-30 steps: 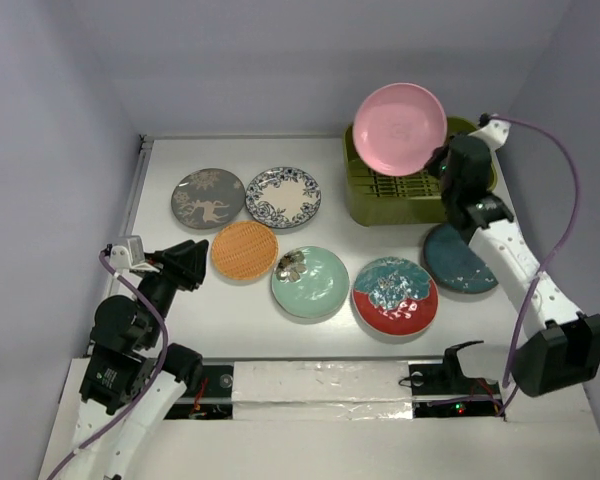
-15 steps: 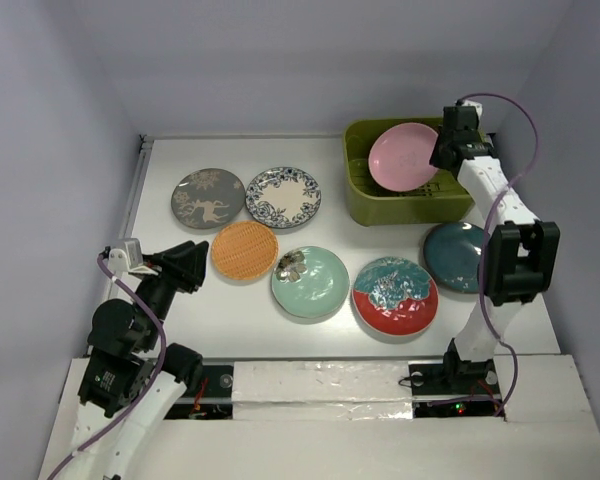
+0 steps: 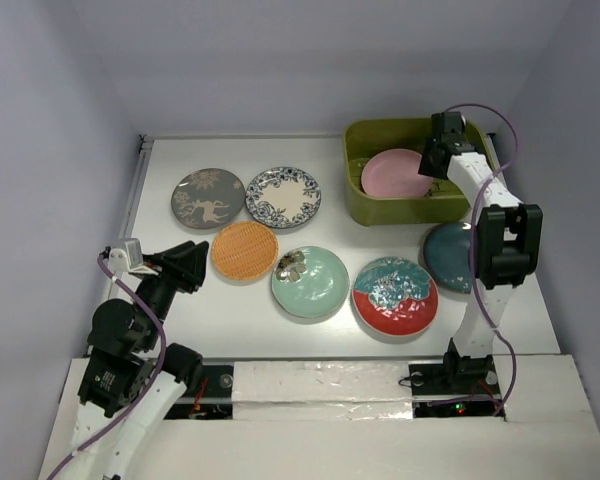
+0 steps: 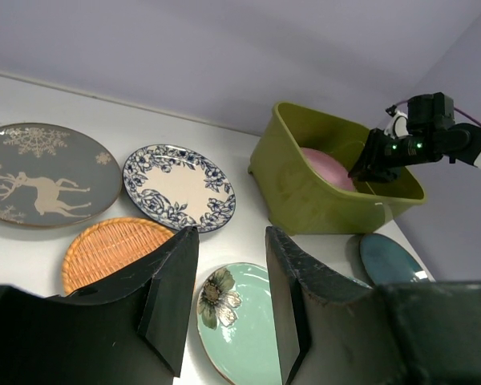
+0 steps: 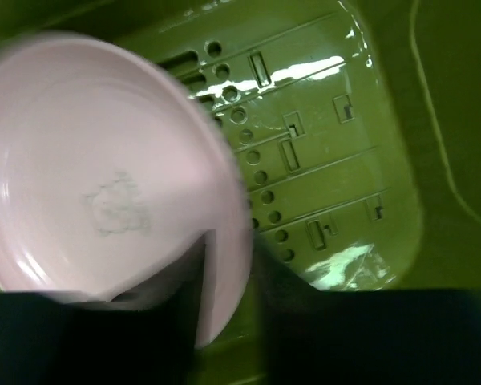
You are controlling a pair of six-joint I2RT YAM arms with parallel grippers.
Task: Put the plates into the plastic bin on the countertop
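My right gripper [image 3: 432, 165] is opening at the rim of the pink plate [image 3: 392, 173] and lets it go tilted low inside the olive-green plastic bin [image 3: 380, 211]. In the right wrist view the right gripper [image 5: 228, 281] lets go of the pink plate [image 5: 96, 176] over the bin's slatted bottom [image 5: 321, 160]. On the white countertop [image 3: 180, 300] lie the grey deer plate [image 3: 208, 197], blue floral plate [image 3: 283, 196], orange plate [image 3: 244, 249], mint plate [image 3: 310, 281], red-and-teal plate [image 3: 395, 294] and dark teal plate [image 3: 450, 256]. My left gripper [image 3: 195, 262] is open and empty, left of the orange plate.
The bin stands at the back right against the wall. A strip of silver tape [image 3: 320, 380] runs along the near edge. The right arm [image 3: 495, 240] reaches up over the dark teal plate. Side walls close in on both sides.
My right gripper has carried the pink plate from above the bin's rim down into the bin. The left arm has not moved.
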